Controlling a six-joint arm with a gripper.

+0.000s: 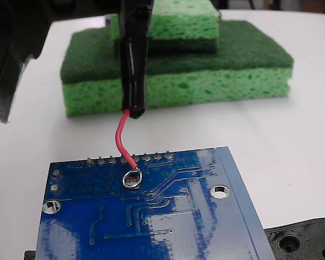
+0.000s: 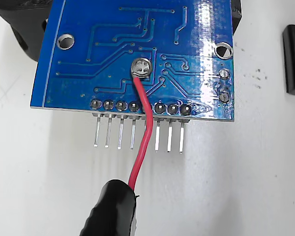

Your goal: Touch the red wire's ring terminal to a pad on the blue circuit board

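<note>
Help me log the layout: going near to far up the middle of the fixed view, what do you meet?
Blue circuit board → ring terminal lying on it → row of solder blobs at the board's far edge → red wire rising → black sleeve → stacked green sponges.

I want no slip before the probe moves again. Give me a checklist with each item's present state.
1. Ring terminal lies over the pad on the blue circuit board: ok in both views.
2. Firm metal contact between ring and pad: cannot tell.
3. Red wire unbroken from the black sleeve to the ring: ok.
4. Wire clear of the header pins: not ok; in the wrist view it crosses their row.
5. Board flat and steady on the white table: cannot tell.
6. Gripper hold on the sleeve: cannot tell; fingers hidden.
</note>
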